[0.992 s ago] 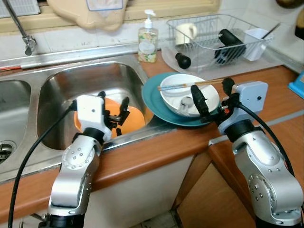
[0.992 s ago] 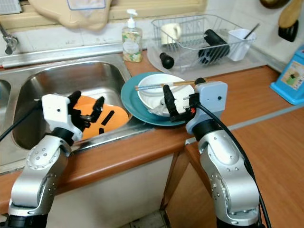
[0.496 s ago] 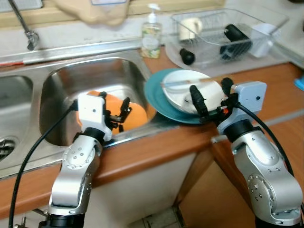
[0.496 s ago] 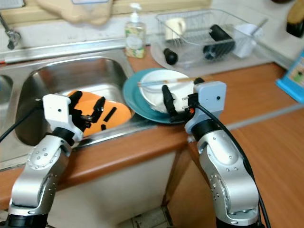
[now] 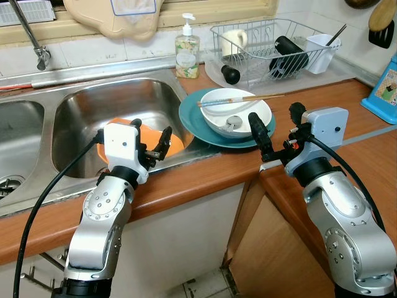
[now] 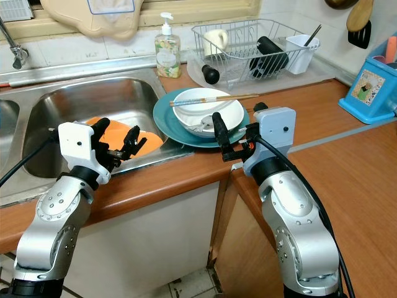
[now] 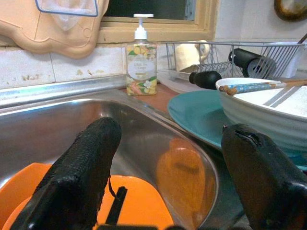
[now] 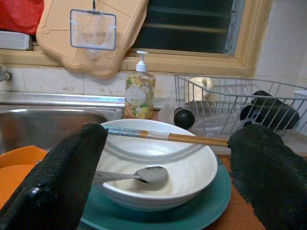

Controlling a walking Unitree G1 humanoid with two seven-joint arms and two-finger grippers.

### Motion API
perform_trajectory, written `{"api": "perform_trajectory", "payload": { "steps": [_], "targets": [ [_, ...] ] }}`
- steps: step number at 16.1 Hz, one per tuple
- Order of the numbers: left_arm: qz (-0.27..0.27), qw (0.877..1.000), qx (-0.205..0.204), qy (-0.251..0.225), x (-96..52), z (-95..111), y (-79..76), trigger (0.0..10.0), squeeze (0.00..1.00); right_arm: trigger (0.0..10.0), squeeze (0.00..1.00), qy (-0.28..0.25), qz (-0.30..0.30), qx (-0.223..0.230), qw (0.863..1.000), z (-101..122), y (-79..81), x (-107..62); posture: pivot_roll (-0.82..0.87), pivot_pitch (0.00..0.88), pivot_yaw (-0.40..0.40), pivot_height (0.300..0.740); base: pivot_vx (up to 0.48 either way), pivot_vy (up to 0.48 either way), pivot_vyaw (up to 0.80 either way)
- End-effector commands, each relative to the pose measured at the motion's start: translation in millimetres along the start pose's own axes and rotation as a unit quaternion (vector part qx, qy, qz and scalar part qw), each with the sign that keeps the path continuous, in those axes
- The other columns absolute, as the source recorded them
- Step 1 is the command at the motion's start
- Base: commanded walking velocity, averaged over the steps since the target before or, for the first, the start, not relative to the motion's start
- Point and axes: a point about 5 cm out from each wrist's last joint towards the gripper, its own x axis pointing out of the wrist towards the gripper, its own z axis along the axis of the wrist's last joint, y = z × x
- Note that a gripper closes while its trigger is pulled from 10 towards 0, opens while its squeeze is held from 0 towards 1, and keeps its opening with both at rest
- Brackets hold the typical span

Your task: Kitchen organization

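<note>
Black fingers of your right gripper [image 5: 275, 131] spread wide, empty, just before the white bowl [image 5: 236, 113]; your left gripper [image 5: 151, 140] gapes empty over the sink [image 5: 74, 112].

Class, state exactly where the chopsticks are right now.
The chopsticks lie across the rim of the white bowl on the teal plate, right of the sink.

Home kitchen. Shiny metal sink [image 5: 124, 102] set in brown wooden counter [image 5: 205, 183], tap [image 5: 28, 34] above. Soap bottle [image 5: 187, 54] by tiled wall. Wire dish rack [image 5: 273, 46] holds mug [image 5: 231, 42]. White bowl [image 5: 236, 112] with chopsticks [image 5: 239, 99] sits on teal plate [image 5: 192, 115]. Cutting board [image 5: 111, 15] hangs near window sill.
</note>
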Motion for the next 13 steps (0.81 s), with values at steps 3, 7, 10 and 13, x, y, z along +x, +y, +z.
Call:
{"api": "perform_trajectory", "payload": {
  "steps": [3,7,10,13],
  "targets": [
    [0.001,1.000,0.000,-0.003,-0.2,0.5,2.2,10.0,0.00,10.0,0.00,0.001,0.006,-0.007,1.000,-0.4,1.7,1.7,-0.13,0.000,0.017,0.740,0.171,0.000,0.00],
    [0.002,1.000,0.000,-0.007,1.2,1.9,3.0,10.0,0.00,10.0,0.00,-0.002,0.009,-0.010,1.000,0.0,2.3,2.5,-0.13,0.000,0.017,0.740,0.318,0.000,0.00],
    [0.002,1.000,0.001,-0.009,1.7,2.1,3.3,10.0,0.00,10.0,0.00,-0.003,0.012,-0.012,1.000,0.2,3.1,3.3,-0.13,0.000,0.016,0.740,0.322,0.000,0.00],
    [0.002,1.000,0.002,-0.010,1.9,2.4,3.6,10.0,0.00,10.0,0.00,-0.004,0.014,-0.014,1.000,0.2,3.3,4.0,-0.13,0.000,0.016,0.740,0.320,0.000,0.00]
  ]
}}
